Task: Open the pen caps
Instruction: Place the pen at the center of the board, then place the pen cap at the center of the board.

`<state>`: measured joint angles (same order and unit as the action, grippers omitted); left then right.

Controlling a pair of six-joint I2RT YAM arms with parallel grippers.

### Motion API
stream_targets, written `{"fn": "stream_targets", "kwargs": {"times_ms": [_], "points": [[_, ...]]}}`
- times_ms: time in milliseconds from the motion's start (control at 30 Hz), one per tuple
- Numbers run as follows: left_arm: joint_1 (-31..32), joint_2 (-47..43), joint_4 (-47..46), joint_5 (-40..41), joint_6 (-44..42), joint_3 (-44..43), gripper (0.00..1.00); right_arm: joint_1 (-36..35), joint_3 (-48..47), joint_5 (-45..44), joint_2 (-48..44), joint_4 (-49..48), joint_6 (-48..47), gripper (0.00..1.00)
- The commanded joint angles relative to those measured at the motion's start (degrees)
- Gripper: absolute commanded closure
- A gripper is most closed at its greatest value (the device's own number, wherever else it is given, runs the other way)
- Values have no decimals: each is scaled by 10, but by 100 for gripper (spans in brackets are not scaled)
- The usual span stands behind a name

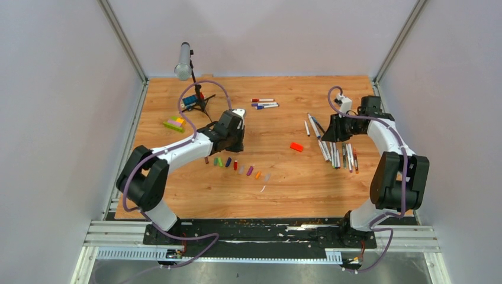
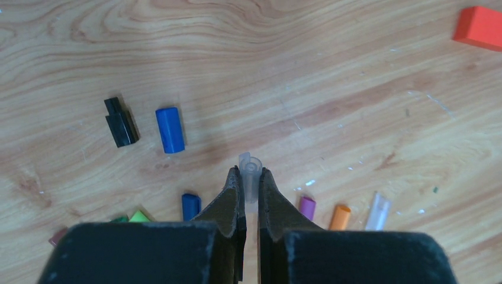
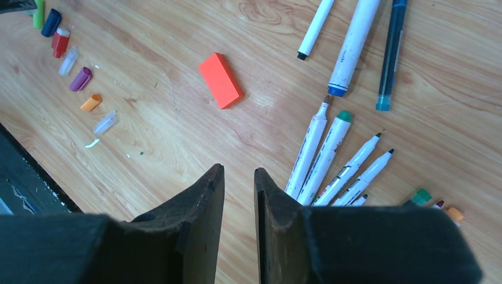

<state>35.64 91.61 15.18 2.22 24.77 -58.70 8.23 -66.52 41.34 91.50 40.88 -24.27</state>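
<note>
Left fingers: I see them (image 2: 228, 204) pinched narrow on a clear cap (image 2: 249, 165). Its open end pokes out past the tips. I cannot tell whether it touches the bench (image 2: 331, 89).
Right fingers: I read them (image 3: 195, 201) as a narrow gap with nothing between, hanging over the right part of the bench beside the bare-tipped pens.
Pen caps: the loose ones lie in a curved row (image 1: 237, 168) toward the near edge, left of middle. From the left wrist I make out a black cap (image 2: 121, 121) and a blue cap (image 2: 170, 129) side by side, farther out than the row.
Pens: an uncapped bunch (image 1: 337, 154) lies near the right edge, the tips showing in the right wrist view. A few capped pens (image 1: 264, 104) lie toward the far edge, around the middle.
Block: an orange-red block (image 1: 296, 147) lies flat between the cap row and the uncapped bunch, touching neither.
Far left corner: a grey microphone (image 1: 184, 60) stands on a tripod, with stacked toy bricks (image 1: 174, 124) near it.
</note>
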Motion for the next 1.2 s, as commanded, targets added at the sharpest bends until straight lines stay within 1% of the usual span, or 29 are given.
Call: {"fn": "stream_targets", "kwargs": {"times_ms": [0,167,267,533,667,800,900,933,1000,1067,1167], "points": [[2,48,35,34,-29,-55,94,18,7,55,-15,-37,-2,74],[3,106,75,56,-53,-102,92,20,12,68,-13,-38,1,74],[2,130,95,68,-59,-122,88,20,13,72,-12,-39,1,74],[2,147,115,76,-64,-142,67,21,16,75,-9,-39,1,73],[2,134,115,68,-65,-143,65,21,16,76,-10,-39,-1,73],[2,86,84,53,-67,-114,65,20,17,86,-12,-40,-4,73],[2,27,45,32,-69,-71,64,18,11,105,-11,-40,-9,73],[3,4,34,26,-69,-55,62,14,6,108,-9,-37,-12,73],[2,-43,10,24,-66,-18,57,2,-11,106,-3,-32,-17,73],[3,-91,-16,28,-59,24,50,-15,-34,96,6,-23,-23,73],[1,-166,-46,41,-44,82,35,-45,-81,66,35,-15,-17,73]]}}
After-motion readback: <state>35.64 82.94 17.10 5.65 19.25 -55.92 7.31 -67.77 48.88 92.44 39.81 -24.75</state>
